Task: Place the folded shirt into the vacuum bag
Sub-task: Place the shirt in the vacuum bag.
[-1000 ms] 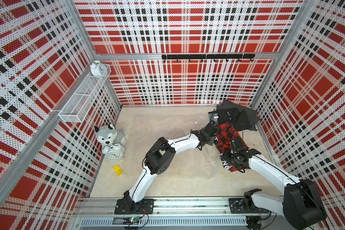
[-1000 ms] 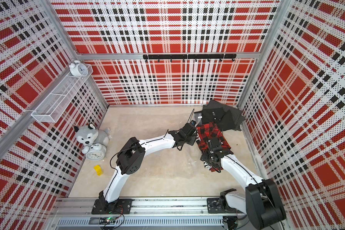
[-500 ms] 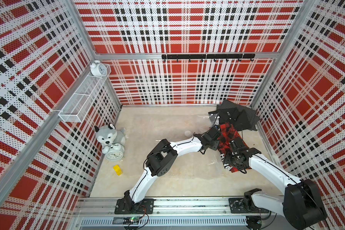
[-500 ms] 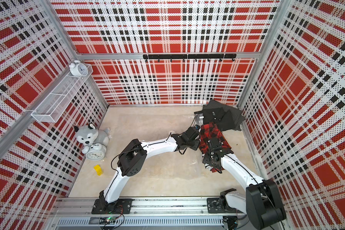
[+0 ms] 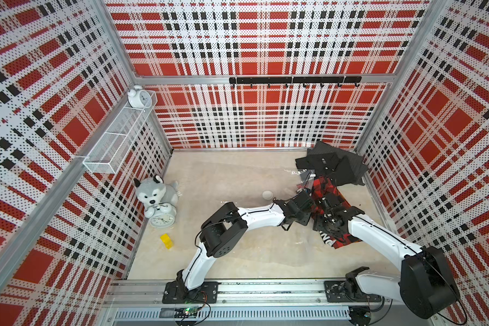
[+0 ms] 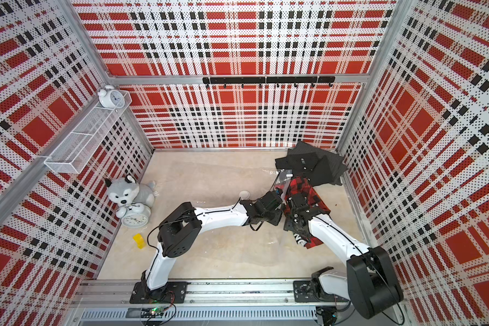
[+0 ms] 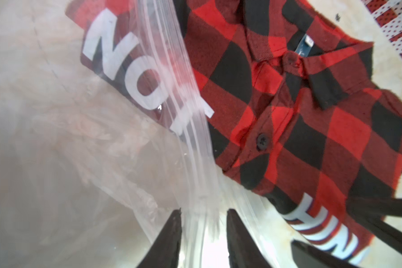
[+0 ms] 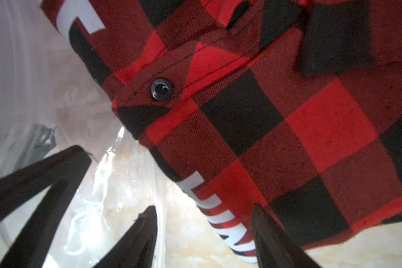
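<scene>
Left gripper (image 7: 203,211) has its jaws apart astride the mouth strip of the clear crinkly plastic vacuum bag (image 7: 190,130). I see the right gripper (image 8: 204,206) spread over the folded red-and-black checked shirt (image 8: 288,130), at the right of the table (image 5: 181,166), left edge under the plastic.

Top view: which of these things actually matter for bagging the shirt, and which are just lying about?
For the job:
folded plaid shirt
clear vacuum bag, with its white valve cap

Lying about:
dark clothes pile
plush husky
floor alarm clock
yellow block
wire shelf holding a second clock
</scene>
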`<act>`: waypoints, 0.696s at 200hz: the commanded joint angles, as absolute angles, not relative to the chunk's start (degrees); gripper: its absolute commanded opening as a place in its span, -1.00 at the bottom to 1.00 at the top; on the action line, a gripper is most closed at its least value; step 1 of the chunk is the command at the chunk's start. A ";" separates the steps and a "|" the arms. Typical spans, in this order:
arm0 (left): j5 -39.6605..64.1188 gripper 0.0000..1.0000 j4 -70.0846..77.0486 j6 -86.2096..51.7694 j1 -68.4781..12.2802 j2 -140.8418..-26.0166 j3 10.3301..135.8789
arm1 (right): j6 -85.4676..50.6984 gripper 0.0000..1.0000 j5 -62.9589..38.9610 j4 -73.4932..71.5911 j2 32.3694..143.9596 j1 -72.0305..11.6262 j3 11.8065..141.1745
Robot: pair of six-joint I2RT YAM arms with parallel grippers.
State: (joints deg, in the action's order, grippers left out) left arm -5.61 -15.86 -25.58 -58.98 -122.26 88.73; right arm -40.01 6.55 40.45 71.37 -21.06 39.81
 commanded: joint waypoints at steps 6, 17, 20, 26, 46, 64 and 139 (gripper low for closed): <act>-5.37 -0.15 -14.42 -26.55 -59.21 -119.39 88.15 | -39.90 0.34 7.04 39.88 72.50 -21.46 39.46; -5.02 -0.08 -14.41 -26.72 -59.16 -119.03 88.15 | -40.28 0.33 6.86 39.73 72.60 -21.55 38.95; -4.97 -0.07 -14.41 -26.72 -59.23 -118.96 88.09 | -40.32 0.33 6.81 39.73 72.52 -21.56 38.84; -4.86 -0.04 -14.41 -26.81 -59.30 -118.59 87.94 | -40.49 0.34 6.89 39.77 72.36 -21.61 38.56; -5.52 -0.01 -14.41 -27.36 -59.43 -117.78 86.94 | -41.44 0.34 7.64 40.44 71.64 -21.55 38.16; -9.32 0.00 -16.49 -27.77 -60.11 -118.39 86.73 | -42.55 0.33 8.34 40.83 71.48 -21.59 37.77; -8.45 -0.32 -17.50 -29.26 -62.67 -119.60 87.76 | -43.51 0.30 5.47 35.68 73.85 -21.59 33.58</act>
State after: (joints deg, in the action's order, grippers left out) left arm -7.97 -16.49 -28.49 -61.69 -119.98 86.78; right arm -42.74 6.55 38.09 72.10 -21.21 34.68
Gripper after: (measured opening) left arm 0.388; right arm 0.665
